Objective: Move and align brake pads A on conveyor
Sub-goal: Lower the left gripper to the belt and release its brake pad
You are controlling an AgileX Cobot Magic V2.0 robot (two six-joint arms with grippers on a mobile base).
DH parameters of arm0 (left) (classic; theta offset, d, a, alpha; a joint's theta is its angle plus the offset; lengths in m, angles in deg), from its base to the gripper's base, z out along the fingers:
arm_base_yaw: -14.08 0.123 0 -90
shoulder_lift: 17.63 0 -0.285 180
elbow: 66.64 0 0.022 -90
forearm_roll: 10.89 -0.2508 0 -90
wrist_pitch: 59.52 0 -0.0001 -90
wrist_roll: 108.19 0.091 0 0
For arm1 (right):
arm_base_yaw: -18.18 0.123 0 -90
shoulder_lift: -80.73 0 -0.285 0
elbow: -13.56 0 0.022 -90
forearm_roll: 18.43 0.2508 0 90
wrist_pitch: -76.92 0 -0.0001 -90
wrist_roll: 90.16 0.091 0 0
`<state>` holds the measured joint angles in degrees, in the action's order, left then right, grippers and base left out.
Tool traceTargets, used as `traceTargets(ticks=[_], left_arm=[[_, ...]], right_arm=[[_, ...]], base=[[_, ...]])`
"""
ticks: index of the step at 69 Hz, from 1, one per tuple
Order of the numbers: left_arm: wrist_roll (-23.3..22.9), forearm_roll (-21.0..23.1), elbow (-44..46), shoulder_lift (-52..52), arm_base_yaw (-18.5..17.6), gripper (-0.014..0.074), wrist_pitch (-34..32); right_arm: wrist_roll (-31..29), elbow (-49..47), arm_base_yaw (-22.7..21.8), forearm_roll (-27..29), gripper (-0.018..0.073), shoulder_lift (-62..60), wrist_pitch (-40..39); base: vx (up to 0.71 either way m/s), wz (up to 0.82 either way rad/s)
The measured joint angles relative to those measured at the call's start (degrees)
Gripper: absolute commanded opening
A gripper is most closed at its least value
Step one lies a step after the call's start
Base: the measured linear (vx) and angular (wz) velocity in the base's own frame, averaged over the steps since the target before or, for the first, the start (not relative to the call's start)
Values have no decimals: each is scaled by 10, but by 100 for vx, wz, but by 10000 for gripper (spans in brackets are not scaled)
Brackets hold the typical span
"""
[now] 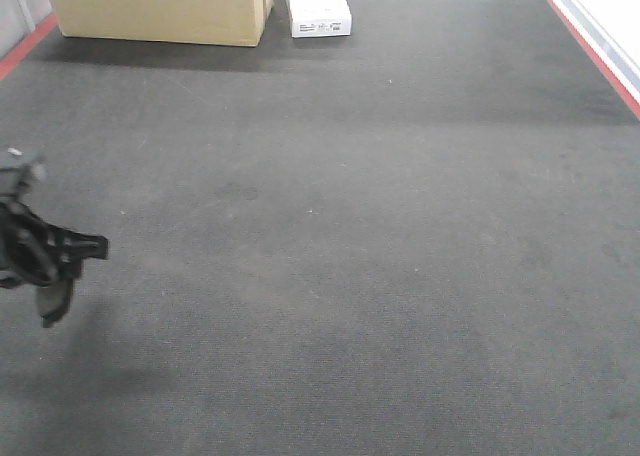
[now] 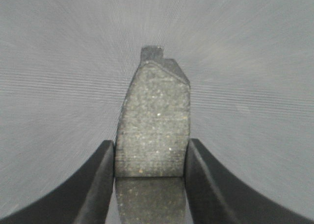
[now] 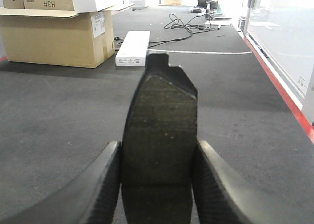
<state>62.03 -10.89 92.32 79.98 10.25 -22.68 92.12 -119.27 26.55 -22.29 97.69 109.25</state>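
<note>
Above the wide, dark grey, rough-textured conveyor belt (image 1: 350,226) with red edge strips (image 1: 590,46), we see our left gripper (image 2: 150,153) clamped on a small, flat, curved grey-brown brake pad (image 2: 154,116), well short of the tan cardboard box (image 1: 160,11) at the far end. Our right gripper (image 3: 157,153) pinches a second brake pad (image 3: 159,106) of the same kind, pointing toward that box. A white oblong box (image 3: 133,48) lies just beside the cardboard one.
</note>
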Motion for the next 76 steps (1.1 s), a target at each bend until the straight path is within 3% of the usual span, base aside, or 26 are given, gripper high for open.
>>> traceTargets(ticks=[14,32,39,55,76], left_arm=[[41,0,35,101,0,150,-2],[61,0,71,157,0,439,5],[63,0,90,156,0,509,20],[64,0,103,93,0,524,68],[67,0,79,-127,0,524,84]], right_arm=[[0,0,0,0,-5,0,0],[0,0,0,0,-5,0,0],[0,0,0,0,-5,0,0],[0,0,0,0,-5,0,0],[0,0,0,0,-5,0,0]], base=[[0,0],[0,0],[0,0],[0,0],[0,0]])
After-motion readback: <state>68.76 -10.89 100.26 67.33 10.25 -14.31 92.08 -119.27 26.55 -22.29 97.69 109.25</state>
